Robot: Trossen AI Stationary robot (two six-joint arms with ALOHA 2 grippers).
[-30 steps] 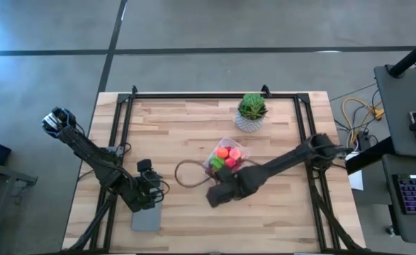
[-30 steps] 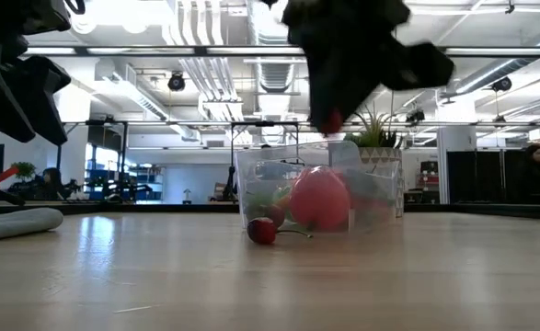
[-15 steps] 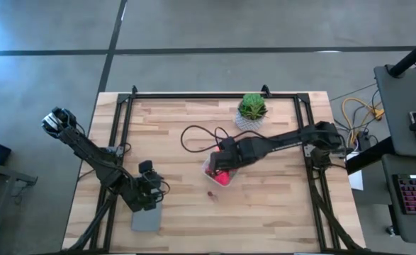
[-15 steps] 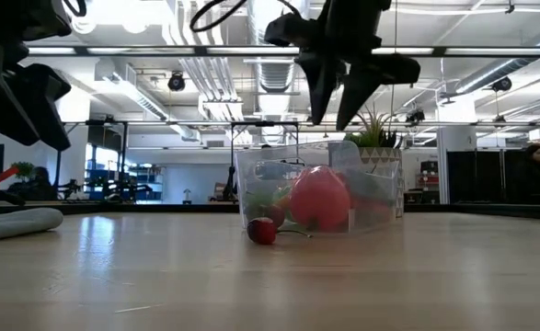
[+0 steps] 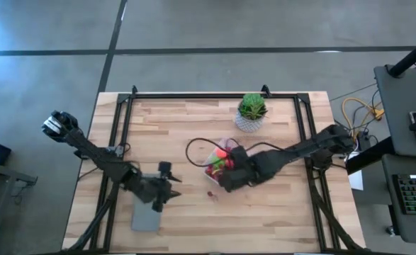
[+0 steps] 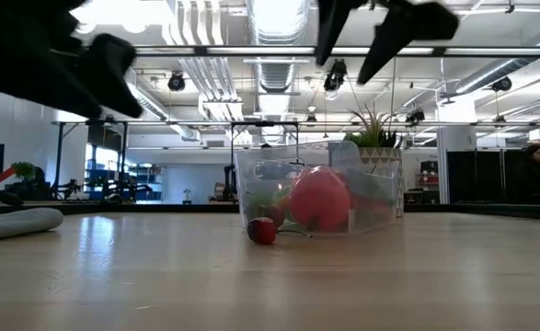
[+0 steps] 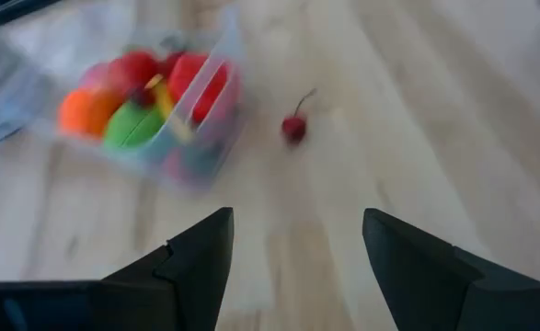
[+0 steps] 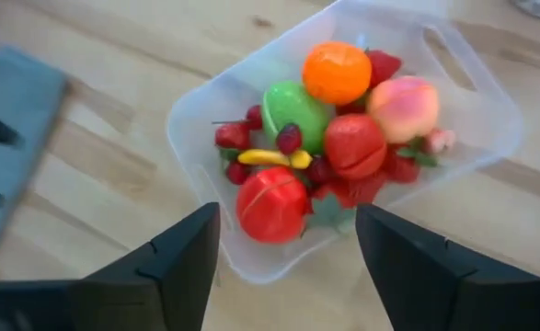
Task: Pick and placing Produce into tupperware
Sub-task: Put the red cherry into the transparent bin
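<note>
The clear tupperware (image 8: 343,147) stands on the wooden table (image 5: 271,212), right of centre, holding the produce: an orange ball (image 8: 337,72), a green piece (image 8: 292,108), red and pink fruits, and a yellow bit. One small red cherry (image 7: 293,127) with a stem lies on the table just in front of the tub (image 5: 222,157). My right gripper (image 8: 288,267) hangs open above the tub's near side, with nothing between its fingers. My left gripper (image 7: 292,257) is open above the table's near left (image 5: 172,188), pointing toward the cherry and the tub (image 7: 150,110).
A green spiky plant in a white pot (image 5: 251,111) stands behind the tub. A flat grey rectangle (image 5: 145,217) lies near the front left edge below my left arm. A dark cable (image 5: 193,150) loops left of the tub. Bare wood lies along the near edge.
My right gripper was shut on a small red piece near the cherry. It swung over the tub, opened, and has risen; the piece no longer shows between its fingers. My left gripper has moved toward the table's right, toward the tub, and rolled.
</note>
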